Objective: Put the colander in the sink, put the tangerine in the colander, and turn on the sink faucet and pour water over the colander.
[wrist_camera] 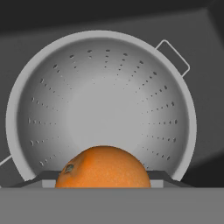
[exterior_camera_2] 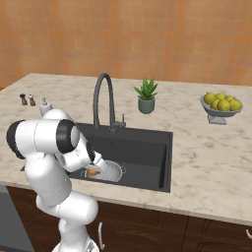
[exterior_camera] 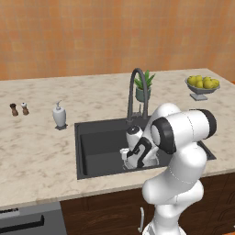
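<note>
The claw (exterior_camera_2: 93, 171) is seen low in the sink (exterior_camera_2: 147, 147), left of centre in the right base view, pinching the tangerine (exterior_camera_2: 92, 172) directly over the colander (exterior_camera_2: 112, 172). In the hand view the tangerine (wrist_camera: 103, 168) sits at the bottom centre, held between the two dark fingertips (wrist_camera: 43, 178), with the colander (wrist_camera: 100, 105) open below it, its bowl bare and its rolled rim taking up most of the frame. One wire handle is seen at the upper right of that rim, and part of another at the lower left. The black sink floor (wrist_camera: 205, 65) shows around the rim on all sides, widest toward the right.

In the left base view the colander is only partly hidden by the arm, and the claw (exterior_camera: 126, 158) is low in the sink (exterior_camera: 92, 142), near its front wall. The faucet (exterior_camera: 137, 94) stands at the back edge, arching over the basin above the arm. On the table (exterior_camera: 36, 151) a pump bottle (exterior_camera: 59, 114) stands just beside the sink's upper left corner, two shakers (exterior_camera: 19, 109) farther left, a plant (exterior_camera: 143, 87) behind the faucet and a fruit bowl (exterior_camera: 202, 86) at the upper right.
</note>
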Tool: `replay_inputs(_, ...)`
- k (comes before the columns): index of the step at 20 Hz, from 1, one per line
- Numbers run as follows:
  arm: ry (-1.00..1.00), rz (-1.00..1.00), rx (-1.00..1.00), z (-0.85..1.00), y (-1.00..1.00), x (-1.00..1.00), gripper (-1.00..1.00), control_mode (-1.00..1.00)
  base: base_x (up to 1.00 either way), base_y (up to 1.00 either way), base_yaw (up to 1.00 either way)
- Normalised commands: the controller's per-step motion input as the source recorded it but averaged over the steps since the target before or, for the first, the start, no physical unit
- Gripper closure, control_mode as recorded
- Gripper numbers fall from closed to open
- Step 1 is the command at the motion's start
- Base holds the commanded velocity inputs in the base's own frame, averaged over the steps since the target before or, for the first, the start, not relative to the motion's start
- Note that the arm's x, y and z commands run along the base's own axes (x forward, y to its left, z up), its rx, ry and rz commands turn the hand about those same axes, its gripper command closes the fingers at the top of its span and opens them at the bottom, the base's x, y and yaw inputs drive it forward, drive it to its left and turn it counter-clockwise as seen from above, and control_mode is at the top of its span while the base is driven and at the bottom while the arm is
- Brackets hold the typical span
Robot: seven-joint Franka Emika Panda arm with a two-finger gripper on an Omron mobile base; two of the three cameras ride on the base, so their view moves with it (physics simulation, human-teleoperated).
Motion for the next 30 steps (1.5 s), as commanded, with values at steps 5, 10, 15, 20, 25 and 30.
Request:
replay_inputs(5, 0.0, 0.0, 0.0, -0.09, 0.0, 0.06, 1.0, -1.0, 0.0, 0.0, 0.0)
replay_inputs(10, 0.0, 0.0, 0.0, -0.09, 0.0, 0.07, 1.0, -1.0, 0.0, 0.0, 0.0)
replay_inputs(15, 0.01, 0.0, 0.0, -0.11, -0.01, 0.04, 1.0, -1.0, 0.0, 0.0, 0.0)
replay_inputs(20, 0.03, 0.0, 0.0, -0.11, 0.0, 0.06, 1.0, -1.0, 0.0, 0.0, 0.0)
replay_inputs(25, 0.0, 0.0, 0.0, -0.07, 0.0, 0.07, 1.0, -1.0, 0.0, 0.0, 0.0)
replay_inputs(30, 0.0, 0.0, 0.0, -0.09, -0.01, 0.04, 1.0, -1.0, 0.0, 0.0, 0.0)
